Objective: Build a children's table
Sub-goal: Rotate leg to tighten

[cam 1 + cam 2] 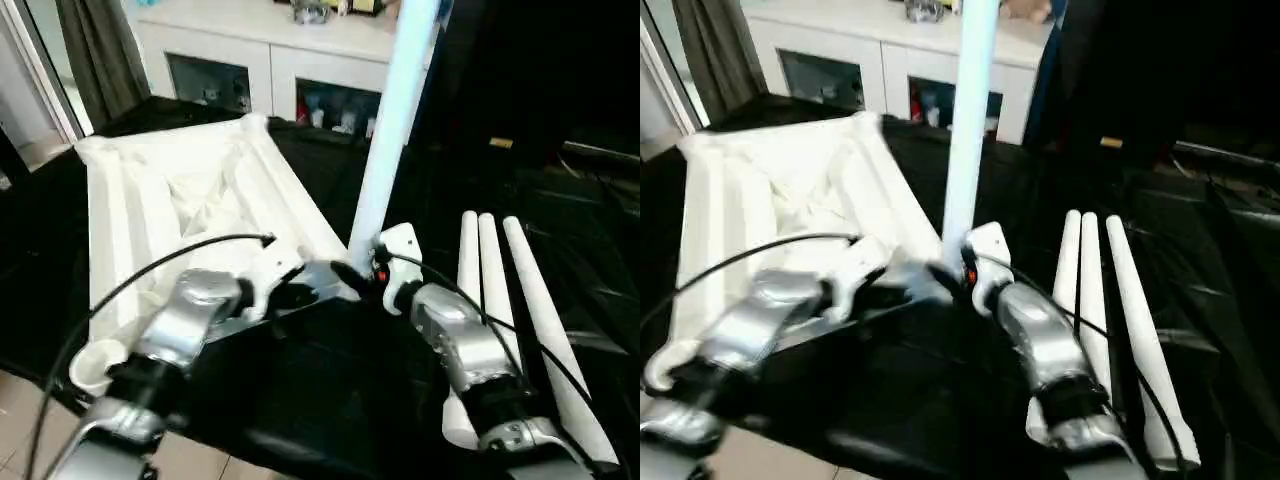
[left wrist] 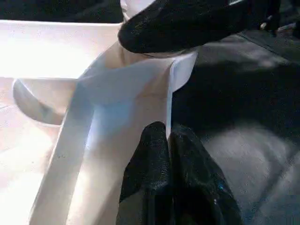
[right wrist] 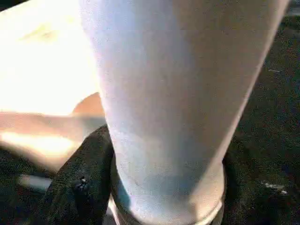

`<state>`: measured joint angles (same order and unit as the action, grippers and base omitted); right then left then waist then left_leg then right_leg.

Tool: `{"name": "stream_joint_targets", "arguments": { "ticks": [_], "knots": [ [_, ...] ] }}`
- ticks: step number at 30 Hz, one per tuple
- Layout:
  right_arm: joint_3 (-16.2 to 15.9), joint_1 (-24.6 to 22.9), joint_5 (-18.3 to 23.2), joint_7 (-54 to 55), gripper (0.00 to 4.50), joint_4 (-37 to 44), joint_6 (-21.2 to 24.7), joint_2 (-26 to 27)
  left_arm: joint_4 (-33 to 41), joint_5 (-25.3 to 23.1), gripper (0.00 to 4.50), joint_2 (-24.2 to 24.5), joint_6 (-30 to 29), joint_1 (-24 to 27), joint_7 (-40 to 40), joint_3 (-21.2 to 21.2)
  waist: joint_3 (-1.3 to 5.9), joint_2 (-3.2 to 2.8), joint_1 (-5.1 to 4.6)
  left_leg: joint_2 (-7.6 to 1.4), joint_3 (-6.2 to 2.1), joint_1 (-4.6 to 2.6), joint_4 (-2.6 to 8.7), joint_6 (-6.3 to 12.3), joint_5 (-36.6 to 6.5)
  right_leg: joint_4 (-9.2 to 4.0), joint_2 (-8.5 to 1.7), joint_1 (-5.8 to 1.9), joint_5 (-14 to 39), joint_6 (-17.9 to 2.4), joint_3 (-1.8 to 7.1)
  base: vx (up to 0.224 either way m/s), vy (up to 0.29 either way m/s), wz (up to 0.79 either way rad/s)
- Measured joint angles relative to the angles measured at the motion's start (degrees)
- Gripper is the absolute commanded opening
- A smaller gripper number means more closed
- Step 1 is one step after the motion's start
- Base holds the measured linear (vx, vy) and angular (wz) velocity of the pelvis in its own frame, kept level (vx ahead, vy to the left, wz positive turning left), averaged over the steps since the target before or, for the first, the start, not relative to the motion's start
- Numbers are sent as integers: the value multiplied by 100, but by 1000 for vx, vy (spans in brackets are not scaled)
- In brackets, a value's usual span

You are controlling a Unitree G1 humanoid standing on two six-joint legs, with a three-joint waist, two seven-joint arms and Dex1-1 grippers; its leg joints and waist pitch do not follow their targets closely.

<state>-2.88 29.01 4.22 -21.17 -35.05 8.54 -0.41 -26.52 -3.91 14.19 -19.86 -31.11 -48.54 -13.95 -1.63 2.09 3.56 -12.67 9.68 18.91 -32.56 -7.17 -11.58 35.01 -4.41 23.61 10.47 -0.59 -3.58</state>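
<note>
Children's table top [image 1: 190, 190] lies underside up at centre left of the frame, one leg [image 1: 395, 120] standing upright in its near corner socket.

We hold the base of that leg with our right gripper [image 3: 164, 187], its black fingers [image 3: 79, 187] wrapped around the tube just above the socket, seemingly to seat and steady it. Our left gripper [image 2: 171, 164], fingers pressed together, rests against the top's rim beside that corner, likely bracing the top. Three spare legs [image 1: 500, 300] lie side by side at lower right, within reach for the remaining sockets.
</note>
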Motion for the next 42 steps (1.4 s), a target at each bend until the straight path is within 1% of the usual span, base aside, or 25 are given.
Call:
{"name": "stream_joint_targets", "arguments": {
  "ticks": [2, 6, 7, 8, 10, 12, 13, 14, 15, 19, 20, 22, 23, 24, 25, 26, 27, 29, 32, 33, 36, 38, 40, 41, 42],
  "knots": [
    [46, 117, -32, 357, 272, -159, -13, 66, -144, -55, 0, -167, -24, -97, 227, -2, 1, 0, 6, 4, 0, 3, 0, 0, 0, -3, -2, -5, 0, 1, 2, 0, 0, 0],
    [136, 206, -51, 612, 272, -362, -166, 199, -229, -84, 0, -209, 11, -145, 291, -2, 4, -4, -3, 13, -2, 1, 1, 0, 0, -3, -3, -10, 2, 5, 2, 0, 0, 0],
    [164, 216, -50, 614, 307, -400, -206, 215, -240, -90, 0, -209, 34, -145, 291, -2, 4, -4, -3, 13, -2, 2, 1, 0, 0, -3, -3, -10, 2, 5, 2, 0, 0, 0],
    [200, 224, -50, 617, 307, -433, -252, 237, -247, -98, 0, -207, 60, -146, 291, -2, 4, -4, -4, 13, -2, 2, 1, 1, 0, -3, -3, -10, 2, 5, 2, 0, 0, 0],
    [237, 225, -39, 617, 342, -459, -307, 253, -251, -100, 0, -205, 82, -145, 291, -2, 4, -4, -4, 13, -2, 2, 1, 1, 0, -3, -3, -9, 2, 5, 2, 0, 0, 0],
    [247, 224, -3, 565, 346, -460, -346, 286, -258, -101, 0, -182, 116, -139, 290, 0, 4, -4, -5, 13, -3, 3, 3, 1, 0, -3, -3, -8, 2, 5, 1, 0, 0, 0],
    [249, 223, 3, 562, 361, -461, -365, 316, -259, -101, 0, -171, 125, -137, 290, 4, 3, -4, -9, 13, -3, 4, 4, 1, 0, -2, -2, -6, 2, 5, 1, 0, 0, 0],
    [247, 220, 7, 558, 361, -459, -374, 316, -258, -101, 0, -164, 142, -134, 290, 4, 3, -4, -10, 13, -3, 6, 4, 1, 0, -3, -2, -4, 2, 5, 0, 0, 0, 0],
    [246, 216, 8, 556, 386, -459, -380, 316, -258, -101, 0, -164, 157, -129, 290, 4, 2, -5, -12, 12, -3, 6, 5, 1, 0, -3, -2, -3, 2, 5, 0, 0, 0, 0],
    [15, -63, -100, 410, 386, 123, -99, 152, -235, -101, 0, -157, 252, -103, 267, 4, -4, -12, -4, 13, -3, 10, 12, 1, 0, -4, -2, 2, 3, 6, 0, 0, 0, 0],
    [7, -110, -127, 378, 386, 254, -13, 125, -231, -100, 0, -156, 264, -102, 266, 4, -5, -14, -3, 13, -3, 12, 15, 1, 0, -4, -2, 5, 3, 6, 0, 0, 0, 0],
    [-11, -332, -135, 307, 386, 777, 190, 39, -229, -98, 0, -169, 337, -99, 268, 5, -16, -29, 5, 14, -3, 16, 22, 1, 0, -5, -2, 9, 4, 8, 0, 0, 0, 0],
    [-32, -416, -132, 250, 391, 1003, 253, -20, -239, -97, 28, -172, 397, -95, 273, 13, -24, -39, 11, 14, -3, 16, 23, 1, 0, -5, -2, 10, 5, 10, 0, 0, 0, 0],
    [-58, -525, -120, 182, 391, 1288, 315, -102, -247, -79, 28, -191, 437, -92, 286, 40, -31, -47, 18, 15, -3, 18, 23, 1, 0, -5, -2, 12, 6, 11, 0, 0, 0, 0],
    [-91, -641, -80, 134, 391, 1605, 393, -169, -254, 67, 28, -260, 513, -41, 318, 195, -46, -44, 36, 16, -2, 23, 24, 1, 0, -4, 0, 17, 7, 13, -1, 0, 0, 0],
    [-99, -731, -45, 102, 393, 1828, 476, -238, -246, 194, 45, -327, 540, -17, 322, 283, -61, -20, 53, 12, -3, 34, 22, 0, 0, -5, 4, 25, 7, 12, -4, 0, 0, 0],
    [-118, -862, -18, 21, 393, 2102, 557, -364, -217, 295, 63, -359, 584, 1, 320, 318, -73, 2, 91, 4, -4, 55, 19, -1, 2, -7, 4, 36, 6, 11, -9, 0, 0, 0],
    [-148, -975, 2, -121, 393, 2343, 654, -493, -177, 394, 63, -369, 619, 22, 317, 366, -78, 6, 124, -7, -4, 71, 0, 2, 5, -8, 5, 41, -5, -8, -8, 0, 0, 0],
    [-205, -1154, 80, -449, 393, 2719, 757, -721, 5, 441, 101, -331, 623, 22, 339, 469, -80, 8, 110, -7, -1, 91, -8, 28, 7, -17, 5, 48, 7, -2, -6, 0, 0, 0],
    [-204, -1173, 108, -584, 393, 2833, 796, -823, 76, 480, 105, -280, 622, 21, 362, 547, -80, 8, 101, -6, -1, 103, -7, 43, 14, -17, 5, 58, 10, -3, -7, 0, 0, 0],
    [-212, -1256, 248, -885, 393, 3134, 990, -1078, 367, 548, 117, -27, 505, 115, 435, 754, -81, 8, 99, -8, -1, 104, -6, 60, 18, -10, 15, 63, 18, -15, -11, 0, 0, 0],
    [-250, -1328, 294, -1061, 393, 3222, 1040, -1225, 577, 556, 144, 160, 370, 221, 506, 910, -81, 7, 97, -13, -1, 101, -7, 59, 19, -7, 18, 63, 19, -17, -14, 0, 0, 0],
    [-327, -1369, 300, -1231, 393, 3227, 1127, -1309, 749, 556, 151, 368, 217, 319, 599, 1084, -83, 5, 90, -14, -2, 101, -8, 35, 12, -3, 18, 62, 19, -18, -14, 0, 0, 0],
    [-395, -1394, 328, -1356, 393, 3264, 1136, -1363, 946, 566, 151, 478, 94, 427, 637, 1160, -84, 6, 82, -14, -1, 100, -10, 27, 8, -1, 17, 62, 18, -18, -13, 0, 0, 0],
    [-474, -1465, 426, -1582, 393, 3368, 1142, -1455, 1220, 596, 166, 673, -108, 597, 658, 1283, -84, 8, 69, -17, -2, 94, -11, 24, 6, 1, 18, 59, 18, -18, -13, 0, 0, 0]
  ]
}}
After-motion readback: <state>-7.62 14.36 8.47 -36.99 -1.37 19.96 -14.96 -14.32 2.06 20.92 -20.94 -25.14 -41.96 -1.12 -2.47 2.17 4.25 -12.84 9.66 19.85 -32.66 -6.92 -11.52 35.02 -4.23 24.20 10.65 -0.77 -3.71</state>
